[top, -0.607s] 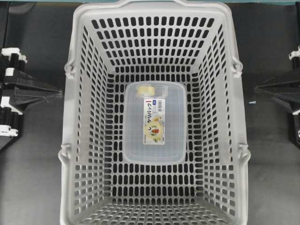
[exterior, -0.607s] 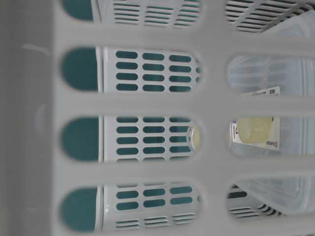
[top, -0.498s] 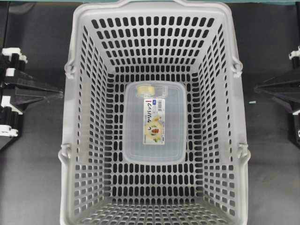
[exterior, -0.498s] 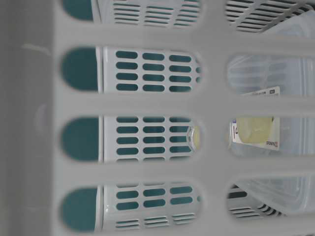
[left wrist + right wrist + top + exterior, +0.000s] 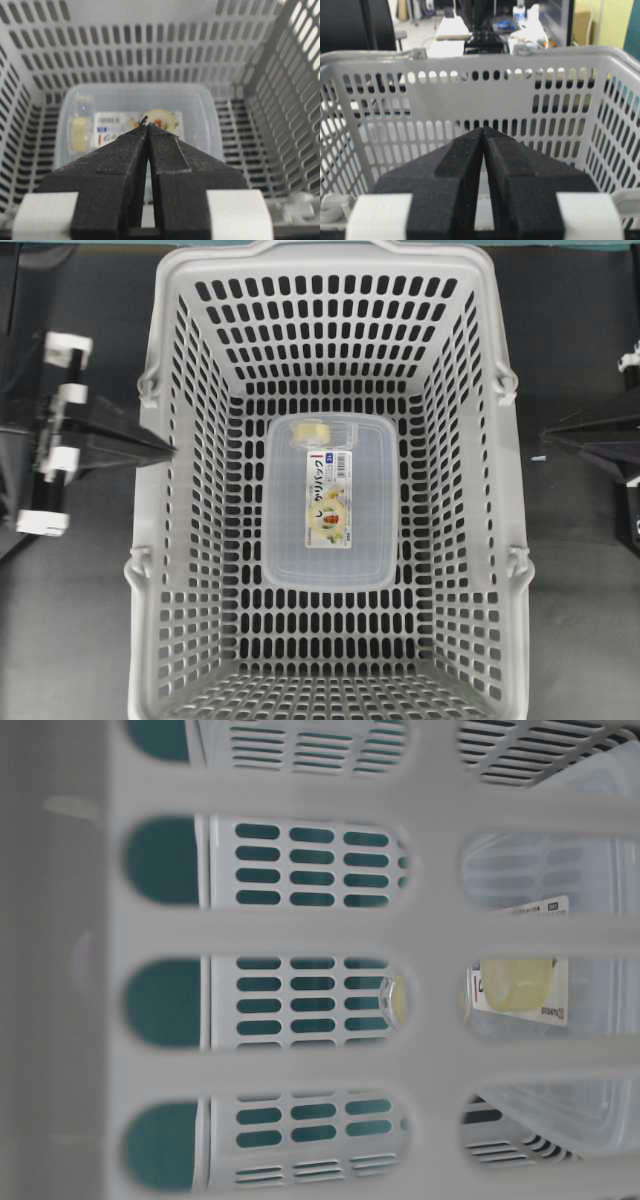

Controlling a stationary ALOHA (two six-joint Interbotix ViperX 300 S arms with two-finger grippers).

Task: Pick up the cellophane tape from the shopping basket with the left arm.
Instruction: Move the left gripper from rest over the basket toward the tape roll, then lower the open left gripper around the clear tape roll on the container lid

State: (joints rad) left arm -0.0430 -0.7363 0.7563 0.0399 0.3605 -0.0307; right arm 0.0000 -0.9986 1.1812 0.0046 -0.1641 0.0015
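On a dark tabletop [image 5: 70,620]: shopping basket [image 5: 330,260], light grey, slotted. Inside, lying flat on the floor, a clear container [image 5: 330,560]; cellophane tape [image 5: 311,432] at its 12 o'clock end, within its outline. At 9 o'clock, left end effector [image 5: 168,452] shut, empty, tip over the basket's rim, angled down inward. At 3 o'clock, right end effector [image 5: 548,435] shut, empty, outside the wall.

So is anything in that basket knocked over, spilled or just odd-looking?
Nothing is spilled or broken. One mild oddity: the cellophane tape seems to sit inside or on the clear plastic container, at its far end, not loose on the floor of the shopping basket. The container lies flat and square.
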